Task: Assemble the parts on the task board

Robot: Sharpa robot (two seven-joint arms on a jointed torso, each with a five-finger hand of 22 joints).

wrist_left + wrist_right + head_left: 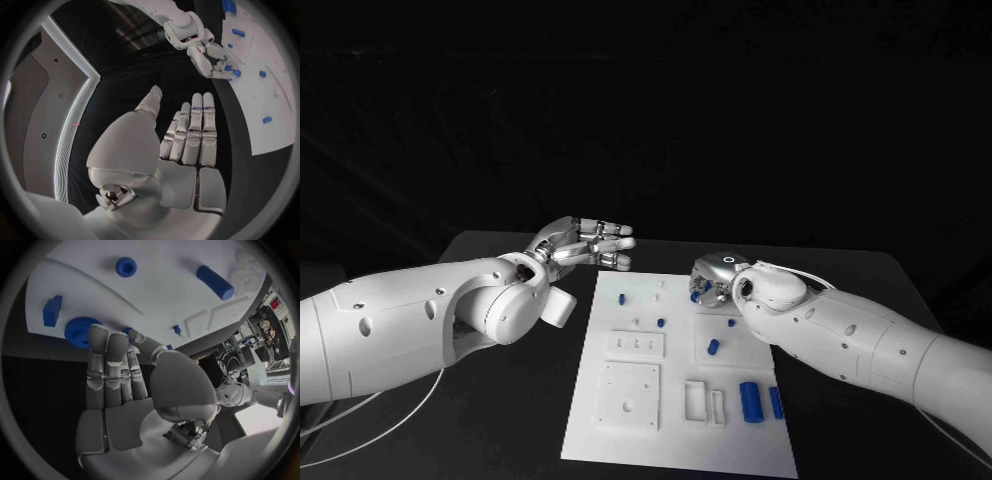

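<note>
The white task board [678, 425] lies lengthwise in the middle of the table. My right hand [718, 279] is low over its far right corner. In the right wrist view its fingertips [116, 338] and thumb meet around a small blue part [127, 330], beside a blue toothed disc [75, 333]. The left wrist view shows that hand [210, 56] curled over blue pieces on the board [275, 92]. My left hand [586, 245] hovers off the board's far left corner, fingers straight and apart, holding nothing. Two blue cylinders [753, 401] lie near the board's front right.
More blue parts lie on the board: a short cylinder [714, 347], a small piece [622, 298] at the far left, a long cylinder [215, 282], a round knob [126, 266] and a block [52, 310]. White raised blocks [629, 395] occupy the board's front left. Black table surrounds the board.
</note>
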